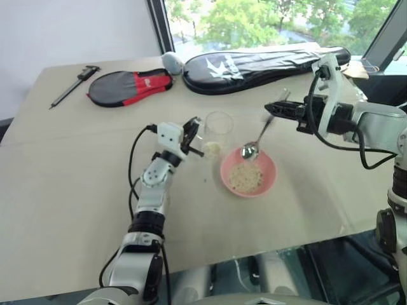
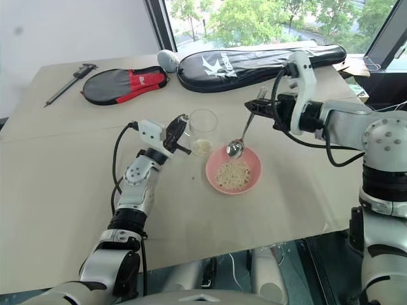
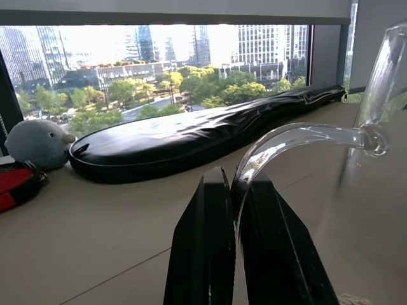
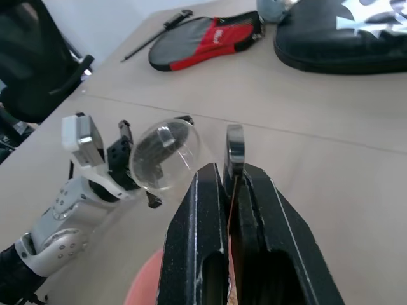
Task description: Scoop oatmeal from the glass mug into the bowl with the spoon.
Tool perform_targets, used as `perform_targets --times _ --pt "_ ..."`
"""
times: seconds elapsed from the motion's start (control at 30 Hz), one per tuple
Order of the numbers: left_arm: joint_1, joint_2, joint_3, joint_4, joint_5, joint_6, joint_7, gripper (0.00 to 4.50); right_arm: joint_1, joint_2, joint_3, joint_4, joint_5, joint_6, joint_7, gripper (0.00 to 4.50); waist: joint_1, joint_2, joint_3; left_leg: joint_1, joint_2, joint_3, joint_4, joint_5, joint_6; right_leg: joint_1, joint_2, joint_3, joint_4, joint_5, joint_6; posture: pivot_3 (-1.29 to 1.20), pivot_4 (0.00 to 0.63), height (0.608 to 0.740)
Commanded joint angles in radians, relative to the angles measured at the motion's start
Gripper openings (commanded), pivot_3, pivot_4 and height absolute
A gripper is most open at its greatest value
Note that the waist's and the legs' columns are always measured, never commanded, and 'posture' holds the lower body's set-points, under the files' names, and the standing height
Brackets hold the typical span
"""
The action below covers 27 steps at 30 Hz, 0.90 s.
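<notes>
Left gripper [image 1: 193,130] at centre-left clamped the glass mug [image 1: 217,132] handle; right gripper [image 1: 275,108] clamped the spoon [image 1: 257,139], handle slanting down-left, scoop over the bowl [image 1: 248,173] rim, mug just left.

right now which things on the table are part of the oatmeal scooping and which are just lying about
Part of the job:
- glass mug, its handle pinched by the left gripper
- spoon, held by the right gripper over the bowl
- pink bowl
- oatmeal in the bowl, a little in the mug

Lying about:
- long black racket bag
- red and black paddle cover
- grey plush toy
- dark caliper
</notes>
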Motion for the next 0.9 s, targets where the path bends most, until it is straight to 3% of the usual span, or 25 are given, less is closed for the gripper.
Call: perform_targets --times 0.03,0.33,0.47,0.63,0.9 --pt "0.020 0.006 0.005 -0.028 0.002 0.005 0.010 0.03 -0.005 0.023 -0.053 0.006 0.069 0.020 -0.051 0.00 -0.001 0.000 0.000 0.000 0.000 0.000 0.000 0.000 0.000 0.000 0.000 0.000 0.000 0.000 0.000 0.00 0.150 0.740" --pt "0.039 0.011 0.003 -0.047 0.003 0.015 0.017 0.03 -0.120 0.105 -0.141 0.158 0.289 -0.060 -0.263 0.00 -0.003 0.000 0.000 0.001 0.000 0.002 0.000 0.000 0.000 0.000 0.001 0.001 0.001 0.000 0.000 0.00 0.150 0.740" --pt "0.048 0.001 0.000 -0.059 -0.008 0.019 0.013 0.03 -0.191 0.158 -0.137 0.221 0.290 -0.123 -0.331 0.00 -0.002 0.000 0.000 0.001 0.001 0.001 0.000 0.000 0.000 0.000 0.004 0.001 0.002 0.000 0.000 0.00 0.150 0.740" --pt "0.072 -0.016 0.006 -0.099 -0.044 0.048 0.010 0.03 -0.210 0.212 -0.074 0.223 0.180 -0.156 -0.308 0.00 -0.002 0.000 0.000 0.001 0.000 0.002 0.000 0.000 0.000 0.000 0.003 0.001 0.001 0.000 0.000 0.00 0.150 0.740" --pt "0.132 -0.035 0.003 -0.172 -0.069 0.113 0.016 0.03 -0.221 0.239 0.138 0.185 -0.174 -0.250 -0.063 0.00 -0.004 0.001 -0.001 0.001 0.000 0.002 0.000 0.000 0.000 0.000 0.004 0.001 0.001 0.000 0.000 0.00 0.150 0.740"
